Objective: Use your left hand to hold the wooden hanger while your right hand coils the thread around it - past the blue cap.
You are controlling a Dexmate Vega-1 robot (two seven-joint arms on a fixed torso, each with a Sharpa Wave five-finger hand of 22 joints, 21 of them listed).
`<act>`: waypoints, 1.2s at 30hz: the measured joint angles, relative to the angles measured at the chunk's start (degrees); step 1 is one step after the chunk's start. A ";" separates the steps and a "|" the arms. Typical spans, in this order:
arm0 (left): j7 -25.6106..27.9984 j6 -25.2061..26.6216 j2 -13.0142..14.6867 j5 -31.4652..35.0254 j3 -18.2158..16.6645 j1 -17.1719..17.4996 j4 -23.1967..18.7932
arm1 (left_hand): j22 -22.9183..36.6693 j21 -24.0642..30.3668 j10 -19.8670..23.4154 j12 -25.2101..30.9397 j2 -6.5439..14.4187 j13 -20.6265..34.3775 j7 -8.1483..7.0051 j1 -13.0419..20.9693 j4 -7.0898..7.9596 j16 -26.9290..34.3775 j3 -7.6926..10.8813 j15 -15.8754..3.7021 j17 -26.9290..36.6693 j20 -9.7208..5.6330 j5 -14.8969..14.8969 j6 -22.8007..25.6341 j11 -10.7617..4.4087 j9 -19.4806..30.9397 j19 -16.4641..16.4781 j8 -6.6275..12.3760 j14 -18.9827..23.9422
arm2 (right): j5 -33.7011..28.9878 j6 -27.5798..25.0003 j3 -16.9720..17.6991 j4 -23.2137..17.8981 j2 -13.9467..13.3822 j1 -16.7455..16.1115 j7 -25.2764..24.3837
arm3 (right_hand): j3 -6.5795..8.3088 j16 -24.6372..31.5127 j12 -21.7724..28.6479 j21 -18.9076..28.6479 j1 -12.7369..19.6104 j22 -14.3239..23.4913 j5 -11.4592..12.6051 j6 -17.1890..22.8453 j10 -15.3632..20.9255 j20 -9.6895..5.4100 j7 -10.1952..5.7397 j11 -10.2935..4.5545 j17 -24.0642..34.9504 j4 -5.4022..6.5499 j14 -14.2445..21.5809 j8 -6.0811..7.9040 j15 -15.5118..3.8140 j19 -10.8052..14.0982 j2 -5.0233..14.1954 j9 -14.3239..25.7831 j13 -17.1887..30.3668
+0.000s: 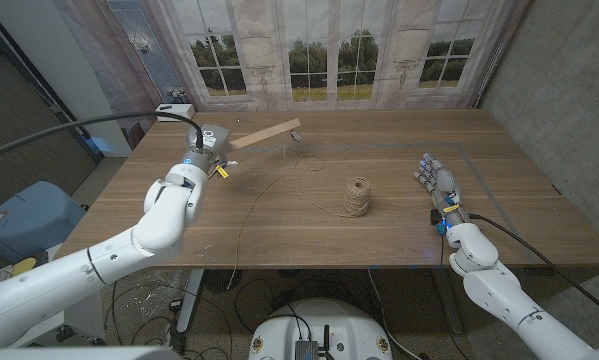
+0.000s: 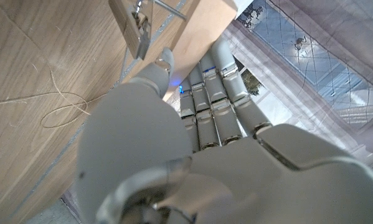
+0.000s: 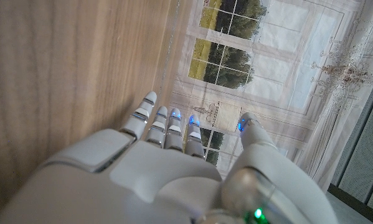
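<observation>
My left hand (image 1: 207, 146) grips one end of the wooden hanger (image 1: 265, 135), a pale wooden bar held above the far left of the table with a metal clip at its free end (image 1: 294, 131). In the left wrist view my fingers (image 2: 211, 93) wrap the wood (image 2: 192, 31) beside the clip (image 2: 139, 28). A thin thread (image 1: 269, 190) trails in loops across the table from its front edge to a twine spool (image 1: 357, 196) standing mid-table. My right hand (image 1: 435, 185) stays at the right of the table, fingers apart and holding nothing, well away from spool and thread.
The wooden table (image 1: 399, 235) runs to a curtain and window backdrop behind. A small white box (image 1: 171, 108) sits at the far left corner. Loose thread also lies in a loop (image 2: 65, 115) in the left wrist view.
</observation>
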 measured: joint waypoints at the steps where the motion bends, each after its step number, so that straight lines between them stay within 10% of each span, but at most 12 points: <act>1: -0.26 -0.41 0.00 0.47 0.00 0.00 0.00 | 0.00 0.28 0.00 0.08 0.00 0.00 0.00 0.00 0.00 0.00 0.00 0.00 0.00 -0.03 0.00 0.00 0.00 0.00 -0.03 0.00 0.00 | 0.00 0.00 0.00 -0.14 -0.07 -0.08 0.00 | -0.01 0.00 0.00 0.00 0.09 0.00 0.00 0.00 0.00 0.00 0.00 0.00 0.00 -0.01 0.00 0.31 0.00 0.00 -0.09 0.00 0.00; 8: -1.71 -5.02 0.00 5.83 0.00 0.00 0.00 | -0.25 0.76 -0.21 0.15 0.00 0.05 -0.24 0.01 0.23 0.00 -0.23 -0.11 0.02 0.10 0.00 -0.23 -0.21 0.13 -0.70 0.01 -0.11 | 0.00 0.00 0.02 -1.83 -0.94 -1.00 0.00 | -0.12 0.00 0.00 0.00 0.45 0.00 0.00 1.11 0.00 0.00 0.30 0.00 0.00 -0.46 0.00 0.62 0.00 0.00 -0.45 0.00 0.00; 9: -1.72 -5.51 5.04 6.44 -6.35 4.28 -2.99 | -0.25 0.79 -0.21 0.15 -0.01 0.05 -0.24 0.01 0.23 0.00 -0.23 -0.11 0.02 0.11 0.00 -0.23 -0.21 0.15 -0.70 0.01 -0.11 | -1.58 -0.43 0.02 -2.14 -1.12 -1.14 -0.67 | -0.19 0.00 0.00 0.00 0.63 0.00 0.00 1.34 0.01 0.00 0.53 0.01 0.00 -0.66 0.02 0.62 -0.03 0.00 -0.63 0.00 0.00; 13: -1.49 -7.74 5.04 8.65 -6.35 4.28 -2.99 | -0.26 1.17 -0.21 0.15 0.00 0.07 -0.33 0.01 0.24 0.00 -0.23 -0.19 0.05 0.10 0.00 -0.32 -0.21 0.23 -0.71 0.02 -0.20 | -1.58 -0.43 0.02 -4.13 -2.37 -1.96 -0.67 | -0.26 0.00 0.22 0.28 1.27 0.00 0.00 2.24 1.14 -0.11 0.62 0.30 0.01 -1.06 1.57 0.62 -0.50 0.53 -1.27 0.00 0.00; 23: 3.14 -12.27 6.96 11.98 -15.47 10.91 -4.01 | -0.53 1.63 -0.52 0.15 0.01 0.84 -0.65 -0.01 0.24 -0.07 -0.24 -0.19 0.40 0.09 0.00 -0.64 -0.52 0.24 -1.13 1.14 -0.19 | -8.85 -9.25 0.06 -12.78 -8.63 -4.36 -4.62 | -0.35 0.33 0.43 0.45 1.84 0.29 0.00 2.86 2.05 -0.20 0.62 0.01 0.01 -1.44 2.76 0.62 -0.71 1.02 -1.83 0.00 0.00; 33: 8.71 -14.65 7.00 13.26 -16.27 11.56 -3.87 | -0.78 2.38 -0.82 0.14 0.02 2.17 -0.85 -0.02 0.24 -0.12 -0.24 -0.17 0.40 0.20 0.00 -0.84 -0.82 0.24 -1.23 1.96 -0.17 | -9.80 -10.76 0.13 -23.45 -15.87 -6.00 -4.96 | -0.50 0.33 0.43 0.45 2.44 0.29 -0.23 2.83 2.16 0.11 0.59 -0.10 0.01 -1.76 2.75 0.62 -0.72 1.33 -1.82 0.00 0.18; 34: 9.39 -14.85 7.24 13.27 -20.53 15.13 -2.93 | -0.78 2.38 -0.82 0.13 0.02 2.17 -0.85 -0.02 0.24 -0.26 -0.24 -0.17 0.40 0.10 0.00 -0.84 -0.82 0.24 -1.33 1.96 -0.18 | -14.76 -20.11 0.13 -24.51 -16.53 -6.10 -6.14 | -0.50 0.33 0.43 0.45 2.46 0.29 -0.23 2.71 2.15 0.11 0.47 -0.10 0.04 -1.76 2.75 0.62 -0.72 1.33 -1.83 0.00 0.28; 36: 10.58 -15.15 7.36 13.27 -21.52 15.95 -2.62 | -0.78 2.42 -0.82 0.08 0.02 2.17 -0.85 -0.02 0.25 -0.27 -0.25 -0.18 0.41 -0.01 0.00 -0.84 -0.82 0.24 -1.44 1.96 -0.18 | -16.07 -22.97 0.13 -26.41 -17.69 -6.27 -6.29 | -0.50 0.33 0.42 0.45 2.67 0.29 -0.23 2.54 2.15 0.11 0.30 -0.10 0.14 -1.76 2.75 0.38 -0.71 1.33 -2.04 0.00 0.31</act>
